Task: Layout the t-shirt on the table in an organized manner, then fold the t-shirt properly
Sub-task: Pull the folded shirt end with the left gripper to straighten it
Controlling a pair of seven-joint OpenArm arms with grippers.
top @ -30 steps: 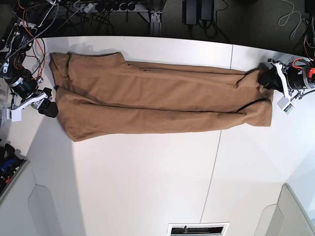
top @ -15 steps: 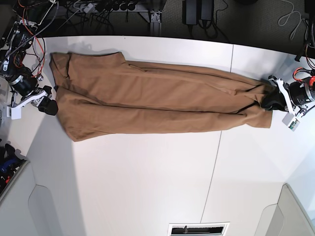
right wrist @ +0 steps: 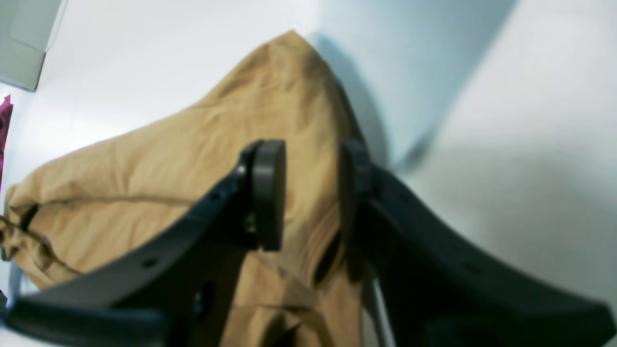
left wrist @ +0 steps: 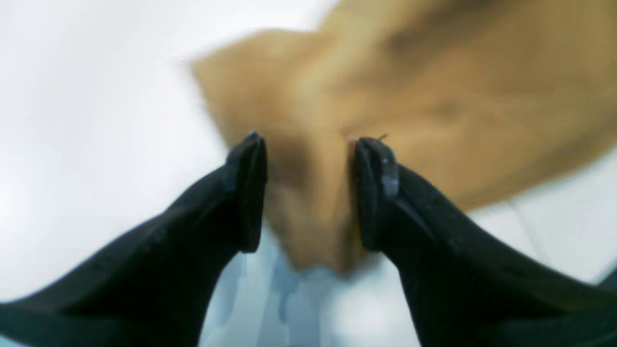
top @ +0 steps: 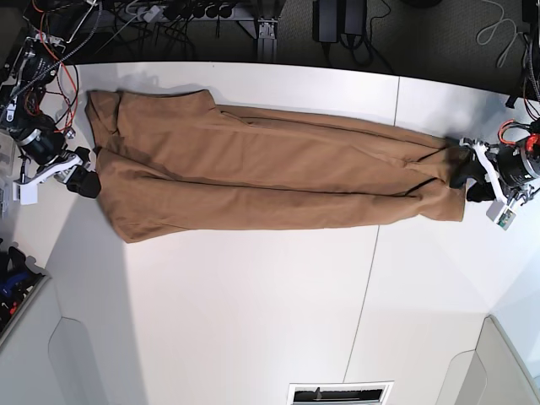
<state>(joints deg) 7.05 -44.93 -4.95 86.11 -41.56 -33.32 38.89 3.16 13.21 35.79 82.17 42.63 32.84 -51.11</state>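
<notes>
At the shirt's end on the base view's right, the left gripper [left wrist: 308, 193] has its black fingers [left wrist: 246, 193] spread apart, with a blurred fold of tan cloth lying in the gap between them; neither pad visibly presses on it, so the cloth looks let go rather than pinched. In the base view the same gripper [top: 472, 179] sits just at that short edge of the cloth, with its white-and-black wrist and red wiring reaching off toward the table's edge. At the opposite end, the right gripper [right wrist: 308, 193] has its two dark round pads [right wrist: 269, 193] set partly apart with tan fabric between and beneath them; whether they actually clasp the cloth cannot be told, since a gap shows on either side of the fold. Seen from the base view, this gripper [top: 83, 180] rests against the shirt's short edge on that view's left. Between the two grippers, the large plain tan-brown soft cotton t-shirt [top: 270, 177] lies stretched out in a long, narrow band, folded lengthwise with a crease running along its middle and some bunching near the left gripper. It lies flat on the large smooth white table [top: 253, 312], across the table's thin dark seam [top: 364, 295], toward the far side of the surface.
</notes>
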